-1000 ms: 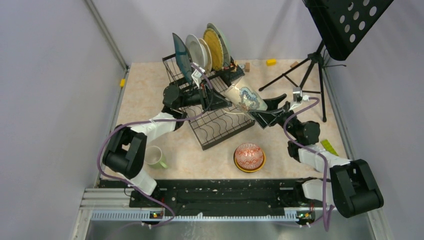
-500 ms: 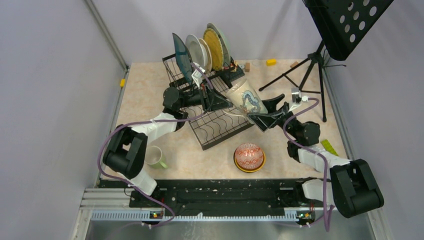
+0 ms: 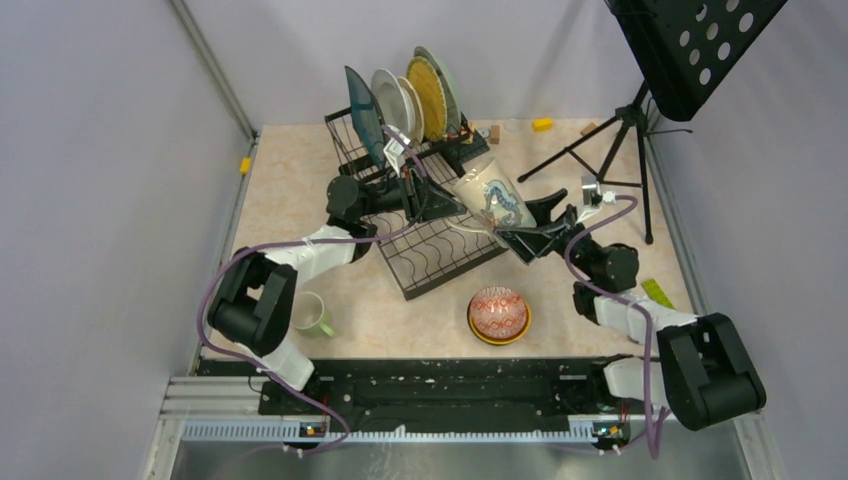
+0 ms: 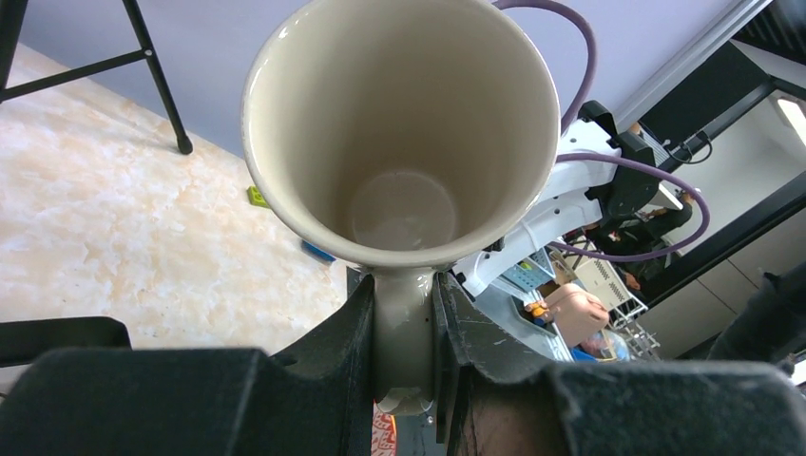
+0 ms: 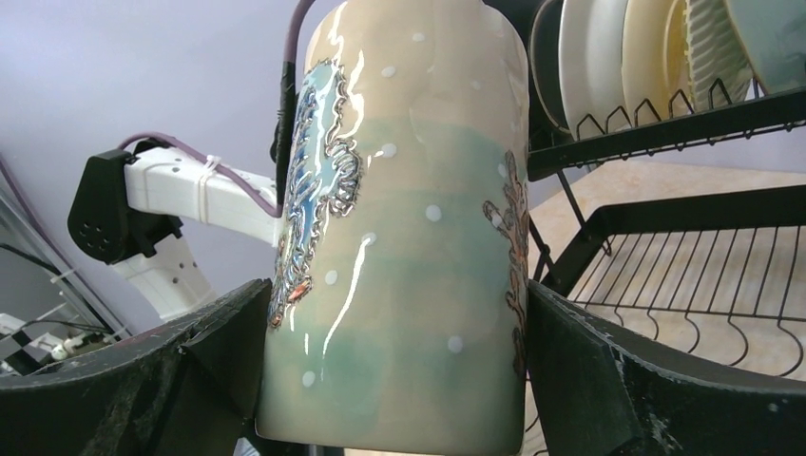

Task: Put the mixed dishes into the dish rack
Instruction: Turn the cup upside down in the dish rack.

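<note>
Nearby, at the front of the table, the light-green mug [image 3: 312, 315] and the red-patterned bowl [image 3: 498, 310], nested in the yellow-orange bowl [image 3: 520, 330], wait untouched outside the dish rack [image 3: 440, 258]. Further in, over the right edge of the rack's flat tray, the cream mug [image 3: 490, 198] hangs tilted between both arms. The left gripper [image 4: 404, 328] is clamped narrowly on its handle, the open mouth facing that wrist camera. The right gripper [image 5: 394, 342] has just spread its jaws wide; they now flank the mug's painted body, and I cannot tell whether they are clear of it or brushing it. Compared with a second ago the mug has barely moved, so the weight appears to be still on the left arm: a handover is coming, by my reading, leaving the right arm to set the mug into the tray. At the far end, five plates [image 3: 405, 100] stand upright in the raised slotted section. One mug and both bowls remain to load.
</note>
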You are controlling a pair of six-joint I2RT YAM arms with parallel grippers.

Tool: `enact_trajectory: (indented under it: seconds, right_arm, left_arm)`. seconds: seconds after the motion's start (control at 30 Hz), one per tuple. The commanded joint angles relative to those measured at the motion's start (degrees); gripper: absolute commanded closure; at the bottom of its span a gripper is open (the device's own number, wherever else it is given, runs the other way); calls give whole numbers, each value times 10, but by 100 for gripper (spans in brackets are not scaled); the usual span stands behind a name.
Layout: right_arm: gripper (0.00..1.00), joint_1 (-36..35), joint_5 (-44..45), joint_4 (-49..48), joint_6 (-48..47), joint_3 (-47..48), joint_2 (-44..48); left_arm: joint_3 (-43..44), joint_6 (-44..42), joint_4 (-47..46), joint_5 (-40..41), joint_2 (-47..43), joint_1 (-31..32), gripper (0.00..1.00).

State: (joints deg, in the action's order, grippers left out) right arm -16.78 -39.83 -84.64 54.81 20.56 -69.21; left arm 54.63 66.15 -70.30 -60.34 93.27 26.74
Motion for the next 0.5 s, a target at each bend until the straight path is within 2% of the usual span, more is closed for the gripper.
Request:
enact_trajectory:
  seconds: [0.0, 0.1, 0.3, 0.47]
  right_arm:
    - [2, -14, -9, -111, 15, -8, -5]
    - [3, -14, -9, -118, 21, -5, -13]
    - [14, -14, -3, -138, 36, 1, -26]
    - [6, -14, 29, -139, 21, -2, -12]
  left_arm:
    - [15, 22, -96, 65, -11, 0, 100]
    - [12, 33, -111, 70, -10, -2, 100]
    - [15, 38, -115, 67, -10, -2, 100]
    - [12, 8, -75, 60, -22, -2, 100]
